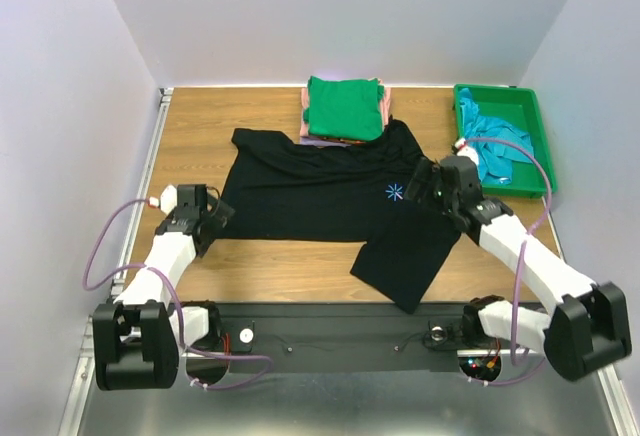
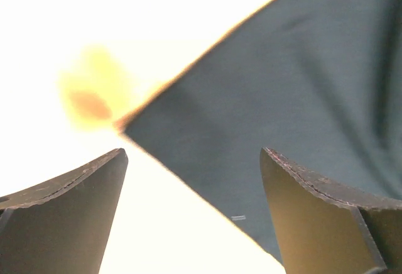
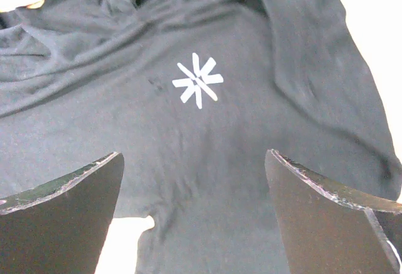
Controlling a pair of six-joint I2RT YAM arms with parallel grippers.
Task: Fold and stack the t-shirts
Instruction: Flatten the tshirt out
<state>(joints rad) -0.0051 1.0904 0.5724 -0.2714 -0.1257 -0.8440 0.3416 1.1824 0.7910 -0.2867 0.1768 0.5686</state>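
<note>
"Lying which way, the black shirt [image 1: 320, 196]?"

"Spread flat on the table [image 1: 200, 126], its longest run going left to right, with one sleeve [image 1: 400, 266] trailing toward the near edge. The far side tucks under a stack topped by a green shirt [image 1: 345, 106]."

"And the arms?"

"One at each end. The left gripper [image 1: 218, 214] sits at the shirt's left edge, jaws spread wide; its wrist view shows a corner of the cloth pointing in between them. The right gripper [image 1: 424, 182] hangs over the right end, just beside the starburst [image 1: 394, 192], also wide apart and holding nothing."

"So which one is better placed?"

"Probably the left, since an edge lies straight ahead of it. The right has only flat cloth in front of it and would need to find an edge."

"Anything unclear?"

"The left wrist view is bleached white, so whether those fingers touch the table cannot be told. The collar is at the shirt's right end, by the right gripper. A teal shirt [image 1: 495, 151] lies crumpled in the tray [image 1: 535, 106], well apart."
</note>
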